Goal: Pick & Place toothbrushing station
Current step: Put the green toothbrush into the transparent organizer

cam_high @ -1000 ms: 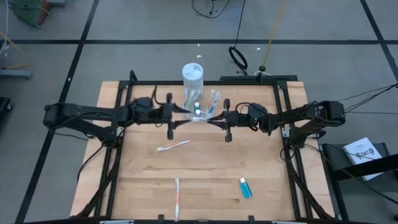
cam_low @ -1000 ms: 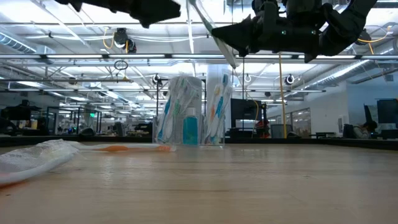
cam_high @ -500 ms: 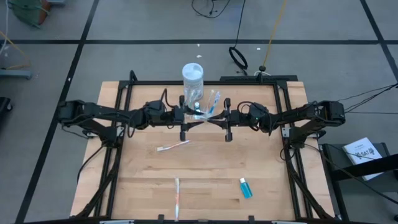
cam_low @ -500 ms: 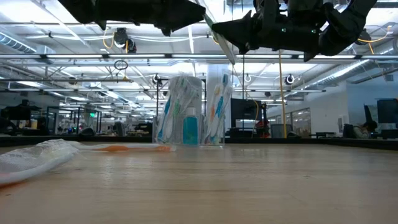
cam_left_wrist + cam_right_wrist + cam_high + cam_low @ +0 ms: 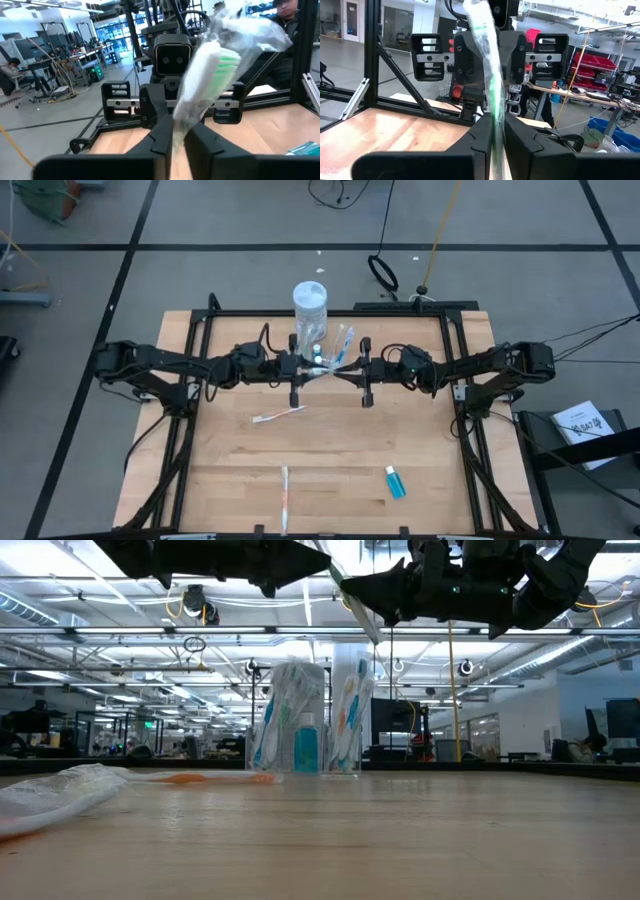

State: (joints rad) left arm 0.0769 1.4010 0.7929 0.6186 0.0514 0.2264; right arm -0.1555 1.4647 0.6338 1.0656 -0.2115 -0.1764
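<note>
Near the middle of the surface's (image 5: 230,480) far edge stands the toothbrushing station (image 5: 340,345), a clear plastic holder; the low view shows wrapped toothbrushes standing upright in it (image 5: 345,720). Just beside it, on the side toward the left arm, stands a white lidded jar (image 5: 310,305).

Both arms meet above the surface just in front of these containers. The left claw (image 5: 177,137) is closed on a wrapped toothbrush (image 5: 207,70) with green and white bristles, and the right claw (image 5: 492,132) pinches the same wrapped brush from the opposite end.

On the surface lie a loose toothbrush (image 5: 278,415) near the centre, another (image 5: 285,495) by the near edge, and a small blue bottle (image 5: 395,482) toward the near right.
</note>
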